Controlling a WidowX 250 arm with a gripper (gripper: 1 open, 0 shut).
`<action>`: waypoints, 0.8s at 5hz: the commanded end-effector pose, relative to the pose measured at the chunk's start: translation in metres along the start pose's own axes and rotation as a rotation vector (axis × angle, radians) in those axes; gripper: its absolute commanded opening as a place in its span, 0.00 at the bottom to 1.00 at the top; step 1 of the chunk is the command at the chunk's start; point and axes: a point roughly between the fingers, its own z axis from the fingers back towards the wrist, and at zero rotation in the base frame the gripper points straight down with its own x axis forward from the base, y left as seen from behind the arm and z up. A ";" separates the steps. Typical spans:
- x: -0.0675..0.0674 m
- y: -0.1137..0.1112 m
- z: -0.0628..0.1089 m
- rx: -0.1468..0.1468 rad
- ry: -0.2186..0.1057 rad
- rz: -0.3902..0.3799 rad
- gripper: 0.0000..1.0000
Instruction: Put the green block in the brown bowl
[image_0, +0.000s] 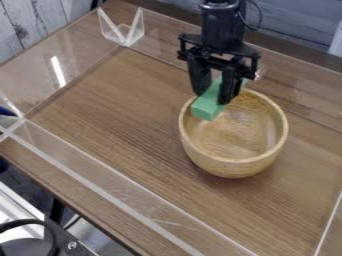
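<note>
Black fingers (218, 74) closed on green block (207, 103), over the brown bowl's (234, 140) rear left part

arm: black, reaching in from the top of the view, above the jaws
gripper (217, 83): black, pointing down – fingers angled toward the camera
jaws: nearly closed – one on each side of the held piece
wrist: directly above the jaws

green block (207, 103) gripped in the black gripper (218, 80), right over the brown bowl (233, 139)'s back-left rim, wood table (120, 110) below
</note>
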 end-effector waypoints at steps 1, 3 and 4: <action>0.005 -0.012 0.004 0.006 -0.031 -0.031 0.00; 0.003 -0.033 -0.011 0.007 -0.002 -0.079 0.00; 0.003 -0.042 -0.020 0.009 0.011 -0.099 0.00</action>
